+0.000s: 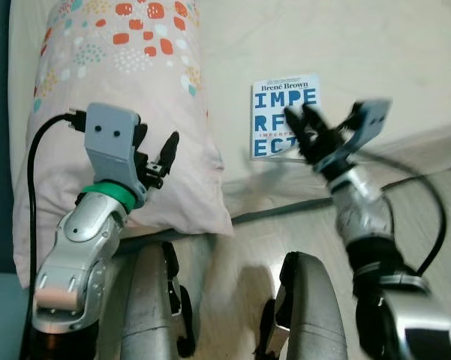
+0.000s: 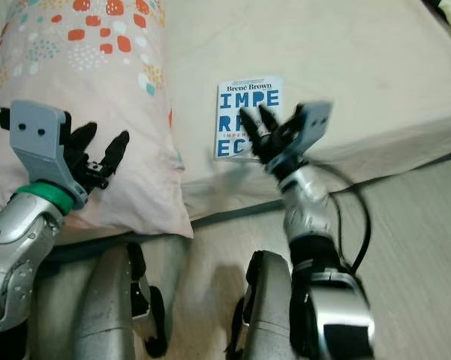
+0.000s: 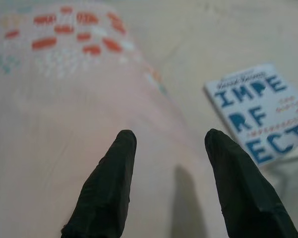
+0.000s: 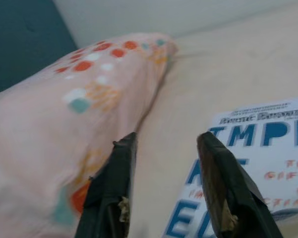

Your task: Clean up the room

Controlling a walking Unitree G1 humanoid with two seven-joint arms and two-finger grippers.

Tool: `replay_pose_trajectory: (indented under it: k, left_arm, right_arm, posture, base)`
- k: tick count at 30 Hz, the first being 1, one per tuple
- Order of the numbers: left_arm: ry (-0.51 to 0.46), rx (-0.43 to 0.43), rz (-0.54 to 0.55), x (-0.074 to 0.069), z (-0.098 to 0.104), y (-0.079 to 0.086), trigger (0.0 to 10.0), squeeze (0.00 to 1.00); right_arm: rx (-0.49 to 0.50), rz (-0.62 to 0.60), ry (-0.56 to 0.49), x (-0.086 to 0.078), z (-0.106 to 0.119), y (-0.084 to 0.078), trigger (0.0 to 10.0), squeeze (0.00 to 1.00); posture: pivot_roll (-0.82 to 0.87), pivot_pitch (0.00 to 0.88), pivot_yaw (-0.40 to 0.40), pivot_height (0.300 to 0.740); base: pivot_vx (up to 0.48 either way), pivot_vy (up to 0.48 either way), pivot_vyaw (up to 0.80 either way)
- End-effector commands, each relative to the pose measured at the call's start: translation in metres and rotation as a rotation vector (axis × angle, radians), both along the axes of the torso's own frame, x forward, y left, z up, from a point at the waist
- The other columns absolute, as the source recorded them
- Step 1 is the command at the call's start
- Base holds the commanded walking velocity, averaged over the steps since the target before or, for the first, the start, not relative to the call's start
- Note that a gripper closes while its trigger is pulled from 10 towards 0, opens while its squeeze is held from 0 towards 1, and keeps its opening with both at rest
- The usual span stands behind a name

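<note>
There, book [image 1: 284, 114] near bed edge [image 1: 405, 142].

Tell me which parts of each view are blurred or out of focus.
Left eye view: the right tool and its arm are smeared, while the book title reads sharply. Left wrist view: the pillow is soft and the book's letters are hazy behind the sharper left tool. Right wrist view: the nearest part of the pillow is smeared.

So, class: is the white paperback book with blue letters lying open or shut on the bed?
Shut: the white paperback book with blue letters lies flat, front cover up.
</note>
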State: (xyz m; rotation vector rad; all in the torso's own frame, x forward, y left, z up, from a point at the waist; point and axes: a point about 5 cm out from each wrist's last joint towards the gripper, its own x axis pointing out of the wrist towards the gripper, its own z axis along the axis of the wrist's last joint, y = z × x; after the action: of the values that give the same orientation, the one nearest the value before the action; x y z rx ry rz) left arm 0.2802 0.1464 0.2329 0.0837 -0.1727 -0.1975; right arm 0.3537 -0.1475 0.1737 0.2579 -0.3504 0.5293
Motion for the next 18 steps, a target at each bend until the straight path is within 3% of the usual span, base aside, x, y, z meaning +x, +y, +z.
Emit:
replay_pose_trajectory:
  k: [1, 8, 15, 18]
  left_arm:
    - [-0.001, 0.007, -0.009, 0.0, -0.005, -0.004, 10.0, 0.0]
    - [-0.002, 0.0, -0.066, 0.002, -0.015, -0.024, 10.0, 0.0]
    - [0.037, 0.012, -0.082, 0.004, -0.033, -0.036, 10.0, 0.0]
    - [0.059, -0.026, -0.069, 0.008, -0.04, -0.037, 10.0, 0.0]
  right_arm:
    - [0.007, 0.007, -0.01, -0.007, 0.001, 0.005, 10.0, 0.0]
    - [-0.03, 0.024, 0.031, -0.024, -0.018, 0.022, 10.0, 0.0]
    - [-0.03, -0.046, 0.031, -0.024, -0.01, 0.023, 10.0, 0.0]
    - [-0.031, -0.067, 0.062, -0.025, -0.013, 0.024, 10.0, 0.0]
  posture:
    - [0.07, 0.129, 0.014, 0.555]
    - [0.04, 0.078, -0.009, 0.555]
    - [0.02, 0.041, -0.019, 0.555]
    - [0.02, 0.023, -0.034, 0.555]
  base:
    - [0.0, 0.0, 0.0]
    - [0.0, 0.0, 0.0]
    - [0.0, 0.0, 0.0]
    - [0.0, 0.0, 0.0]
